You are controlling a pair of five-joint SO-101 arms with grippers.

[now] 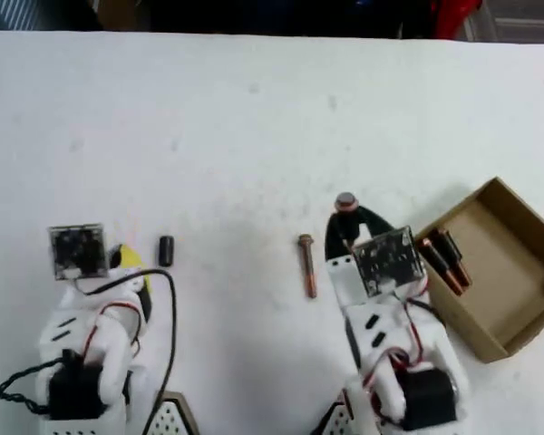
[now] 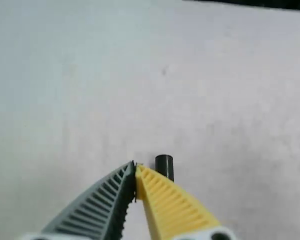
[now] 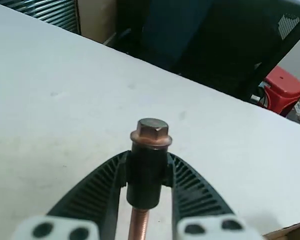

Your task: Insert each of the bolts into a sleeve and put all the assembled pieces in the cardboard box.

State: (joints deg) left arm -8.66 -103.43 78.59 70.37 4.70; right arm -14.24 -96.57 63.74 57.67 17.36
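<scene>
My right gripper [image 3: 146, 167] is shut on a black sleeve [image 3: 144, 175] with a copper bolt [image 3: 150, 132] through it, head up; in the high view this assembled piece [image 1: 345, 201] is held just left of the cardboard box [image 1: 512, 319]. The box holds assembled pieces [image 1: 444, 260] at its near-left wall. A loose copper bolt [image 1: 306, 264] lies on the table left of the right arm. A loose black sleeve [image 1: 166, 250] lies by my left gripper [image 2: 135, 169], which is shut on nothing; the sleeve [image 2: 164, 166] sits just beside its yellow finger tip.
The white table [image 1: 254, 127] stretches wide behind both arms. Dark furniture and a red object [image 3: 282, 87] stand beyond the far table edge. The arms' bases [image 1: 168, 419] sit at the near edge.
</scene>
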